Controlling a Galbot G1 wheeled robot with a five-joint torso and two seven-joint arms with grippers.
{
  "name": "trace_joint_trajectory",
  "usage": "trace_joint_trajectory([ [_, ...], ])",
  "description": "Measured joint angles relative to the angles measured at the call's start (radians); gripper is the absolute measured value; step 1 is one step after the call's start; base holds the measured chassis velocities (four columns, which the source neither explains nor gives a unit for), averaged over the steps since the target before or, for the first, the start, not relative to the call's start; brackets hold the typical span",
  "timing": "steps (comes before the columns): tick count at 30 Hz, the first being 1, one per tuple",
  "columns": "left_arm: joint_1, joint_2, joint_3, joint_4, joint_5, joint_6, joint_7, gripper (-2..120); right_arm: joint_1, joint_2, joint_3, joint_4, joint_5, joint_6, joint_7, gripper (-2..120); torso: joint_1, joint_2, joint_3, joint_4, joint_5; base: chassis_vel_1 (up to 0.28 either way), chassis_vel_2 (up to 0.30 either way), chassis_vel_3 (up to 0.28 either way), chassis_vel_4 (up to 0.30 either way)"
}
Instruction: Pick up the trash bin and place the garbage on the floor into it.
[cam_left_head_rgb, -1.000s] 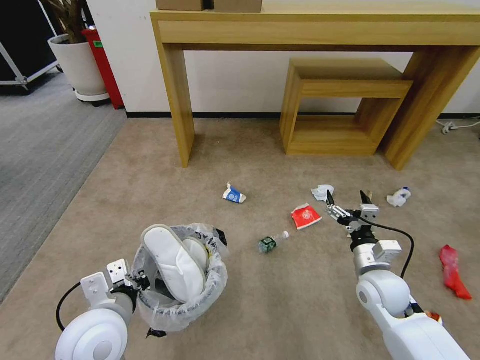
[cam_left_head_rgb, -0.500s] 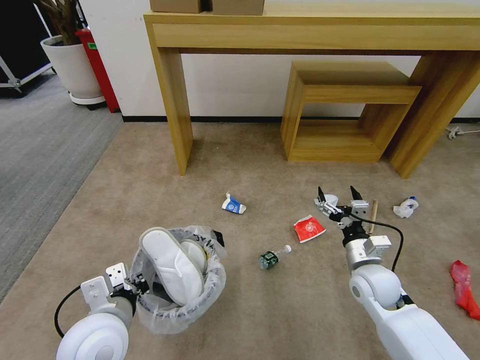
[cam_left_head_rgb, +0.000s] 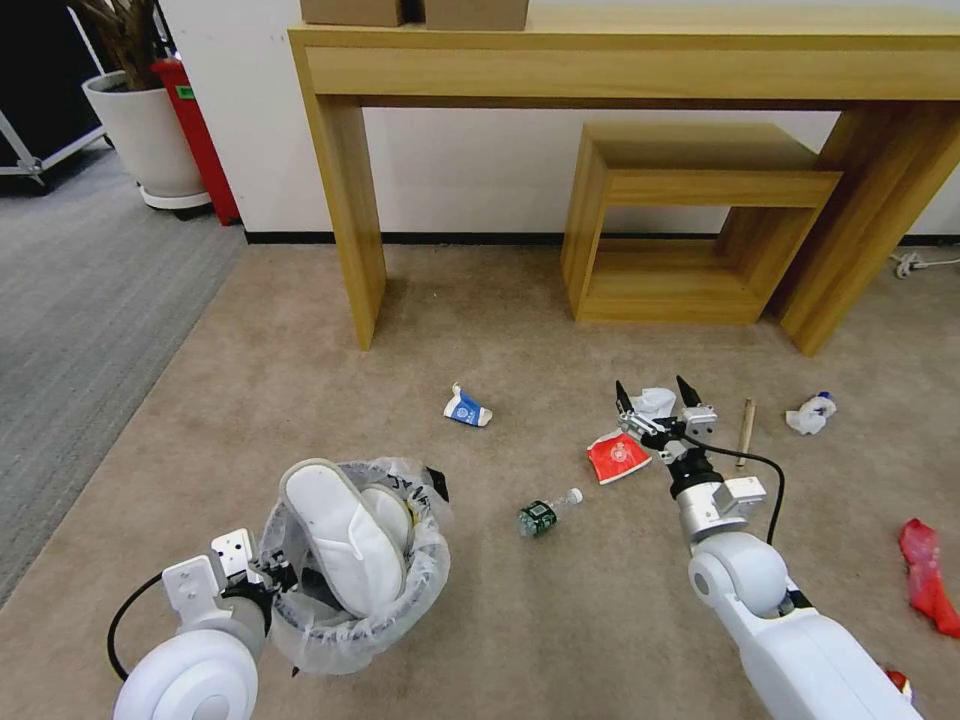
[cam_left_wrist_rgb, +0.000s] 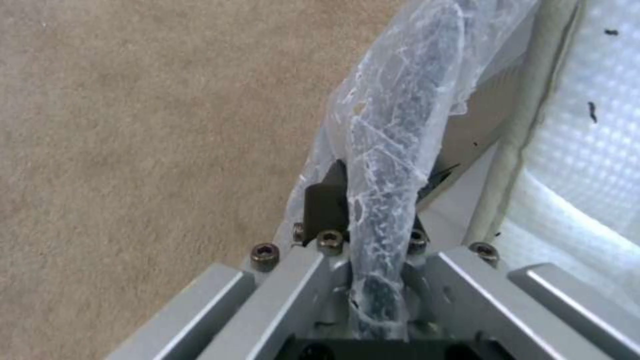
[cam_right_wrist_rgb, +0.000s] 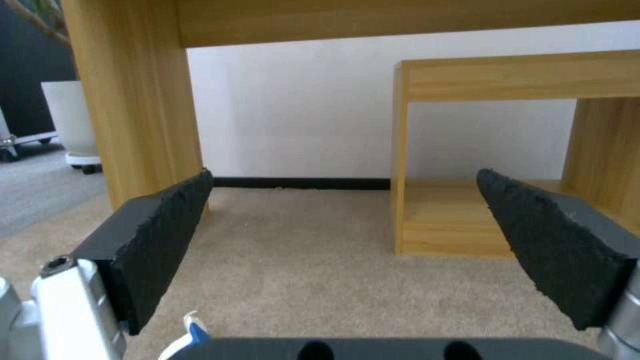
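Fingers (cam_left_head_rgb: 620, 394) of the right gripper (cam_left_head_rgb: 654, 392) spread above tissue wad (cam_left_head_rgb: 655, 402); left gripper (cam_left_wrist_rgb: 370, 220) pinches bin rim (cam_left_wrist_rgb: 400, 125).

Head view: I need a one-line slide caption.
Left gripper holds the trash bin by its rim; open right gripper hovers near the red paper cup.

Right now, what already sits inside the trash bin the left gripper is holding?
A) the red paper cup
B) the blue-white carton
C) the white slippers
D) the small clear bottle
C: the white slippers stand in the trash bin, whose rim the left gripper clamps; the red paper cup, small clear bottle and blue-white carton lie on the carpet.
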Motion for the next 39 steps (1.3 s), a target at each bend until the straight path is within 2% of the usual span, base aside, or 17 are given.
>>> trace_joint_trajectory([
  [30,-0.004,-0.002,0.007,0.018,0.009,-0.007,-0.004,0,0.038,0.004,-0.035,-0.036,0.000,-0.008,0.006,100,0.000,0.000,0.000,0.0000,0.0001,-0.077,0.079,0.081,-0.077],
  [39,-0.014,-0.001,0.016,0.028,0.007,-0.008,-0.005,0,0.068,-0.032,-0.049,-0.044,-0.089,-0.059,0.117,100,0.000,0.000,0.000,0.0000,0.0001,-0.030,0.032,0.031,-0.027],
])
